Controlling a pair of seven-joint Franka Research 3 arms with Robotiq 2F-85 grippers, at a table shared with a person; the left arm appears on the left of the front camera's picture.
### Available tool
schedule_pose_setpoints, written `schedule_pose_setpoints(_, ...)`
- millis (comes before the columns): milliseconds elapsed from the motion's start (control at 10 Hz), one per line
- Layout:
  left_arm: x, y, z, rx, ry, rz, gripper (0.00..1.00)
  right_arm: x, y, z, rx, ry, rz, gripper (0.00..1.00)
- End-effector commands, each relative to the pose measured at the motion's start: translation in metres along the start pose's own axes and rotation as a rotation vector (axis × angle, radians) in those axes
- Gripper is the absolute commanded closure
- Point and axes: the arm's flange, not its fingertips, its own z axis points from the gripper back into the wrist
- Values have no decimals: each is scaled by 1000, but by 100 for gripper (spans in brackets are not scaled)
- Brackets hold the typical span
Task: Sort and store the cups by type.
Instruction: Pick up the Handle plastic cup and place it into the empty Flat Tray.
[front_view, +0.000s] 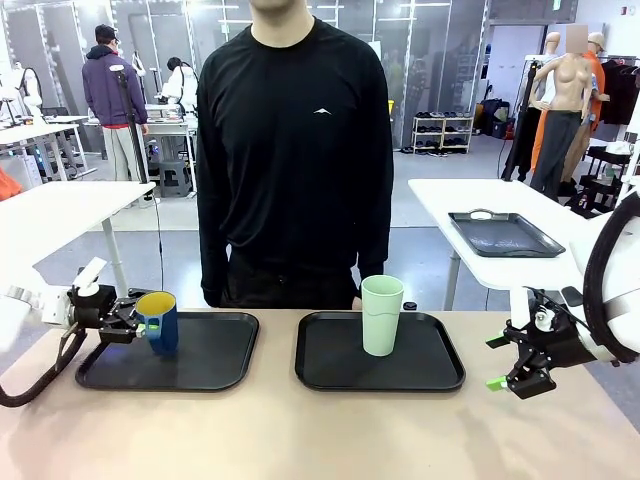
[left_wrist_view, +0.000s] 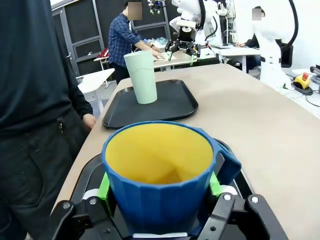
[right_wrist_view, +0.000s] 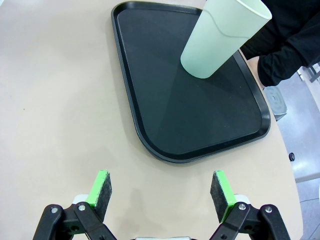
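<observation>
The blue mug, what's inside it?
The mug, held in the left gripper over the left tray, shows only bare yellow walls inside. The near rim hides part of the bottom, so that spot cannot be checked.

Room was bright, even overhead light. Soft faint shadows lay on table (front_view: 300, 430). Trays (right_wrist_view: 190, 110) showed dull sheen. Wrist views bent at edges. Focus was sharp.

two black trays: left tray (front_view: 205, 372), right tray (front_view: 430, 370). two cups: one dark blue mug (front_view: 159, 320), one mint-green tumbler (front_view: 381, 315). two grippers: left gripper (front_view: 128, 322), right gripper (front_view: 515, 362). one person (front_view: 293, 150) at the table, more in the background.
</observation>
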Motion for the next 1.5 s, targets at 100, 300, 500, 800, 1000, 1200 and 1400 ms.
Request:
schedule_pose_setpoints(100, -15, 9, 5, -9, -13, -10, 21, -1, -2, -1, -5, -12, -1, 0)
schedule_pose_setpoints(300, -22, 10, 6, -10, -31, -11, 21, -1, -2, -1, -5, -12, -1, 0)
schedule_pose_setpoints(500, -27, 12, 7, -14, -16, 5, 9, -1, -2, -1, -5, -12, -1, 0)
schedule_pose_setpoints(800, -31, 11, 14, 5, -10, 26, 0, -1, -2, -1, -5, -12, -1, 0)
schedule_pose_setpoints(1000, -31, 14, 23, 22, 4, 33, 0, -1, -2, -1, -5, -12, -1, 0)
schedule_pose_setpoints(1200, -30, 18, 37, 71, 18, 31, 0, -1, -2, -1, -5, -12, -1, 0)
schedule_pose_setpoints(1400, -31, 22, 53, 132, 19, 47, 0, -1, -2, -1, -5, -12, -1, 0)
